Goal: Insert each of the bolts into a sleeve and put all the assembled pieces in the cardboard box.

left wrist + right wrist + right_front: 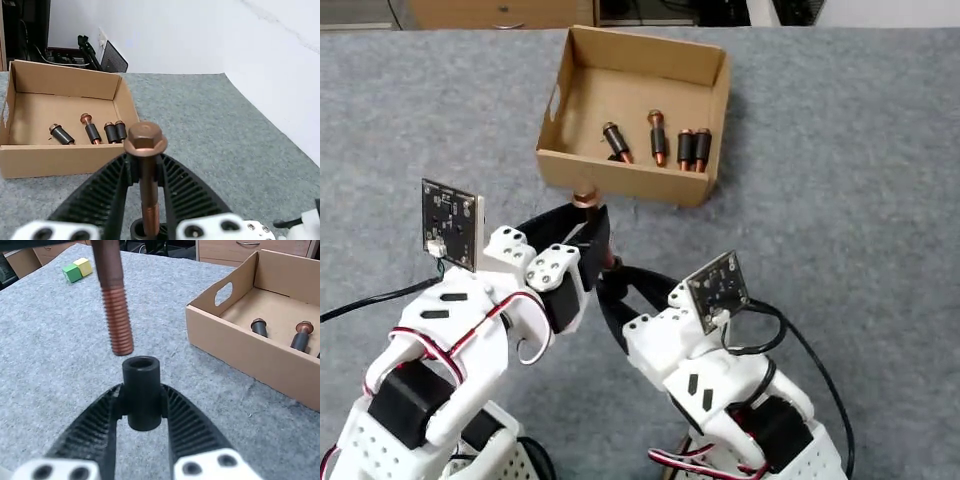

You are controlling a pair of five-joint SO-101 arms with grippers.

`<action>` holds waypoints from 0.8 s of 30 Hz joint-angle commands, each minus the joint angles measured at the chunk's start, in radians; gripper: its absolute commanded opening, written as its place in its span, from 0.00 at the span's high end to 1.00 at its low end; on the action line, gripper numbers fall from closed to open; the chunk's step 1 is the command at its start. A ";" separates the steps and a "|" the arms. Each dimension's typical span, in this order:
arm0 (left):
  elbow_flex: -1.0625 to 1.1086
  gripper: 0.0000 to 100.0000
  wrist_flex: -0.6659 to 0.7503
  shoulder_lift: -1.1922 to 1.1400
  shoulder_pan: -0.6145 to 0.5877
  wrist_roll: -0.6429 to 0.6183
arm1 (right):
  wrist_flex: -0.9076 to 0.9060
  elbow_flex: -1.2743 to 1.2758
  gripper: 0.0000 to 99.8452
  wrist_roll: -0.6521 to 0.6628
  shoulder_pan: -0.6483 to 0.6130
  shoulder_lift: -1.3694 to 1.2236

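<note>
Your left hand (145, 162) grips the bolt (145, 141), its tip just above the sleeve (141, 385) clamped in your right hand (141, 396), near the box (620, 176).

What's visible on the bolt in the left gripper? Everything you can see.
The bolt is copper-coloured, metallic-looking: flanged hex head, smooth shank, threaded lower end. It stands upright, head up, shank clamped between the black ribbed fingers of the left gripper. Its tip hangs just above the open bore of the sleeve in the right gripper, not yet inserted, near the front wall of the cardboard box.
</note>
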State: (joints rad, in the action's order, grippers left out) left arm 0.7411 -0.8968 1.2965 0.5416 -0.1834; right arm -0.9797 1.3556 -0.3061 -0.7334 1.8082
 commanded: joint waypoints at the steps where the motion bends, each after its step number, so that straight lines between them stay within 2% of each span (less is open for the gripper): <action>1: -0.006 0.98 0.000 0.010 0.009 -0.011 | 0.031 -0.012 1.00 -0.009 -0.013 0.096; 13: 0.029 0.98 0.006 0.016 0.011 -0.011 | 0.043 -0.015 1.00 -0.009 -0.013 0.096; 18: 0.035 0.98 0.005 0.016 0.009 -0.009 | 0.046 -0.016 1.00 -0.008 -0.079 0.096; 24: 0.035 0.98 0.000 0.016 0.006 -0.009 | 0.049 -0.015 1.00 -0.005 -0.082 0.096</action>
State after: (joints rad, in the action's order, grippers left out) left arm 0.7825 -0.8968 1.3042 0.5416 -0.1818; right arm -0.9659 1.3556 -0.3061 -0.8055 1.8082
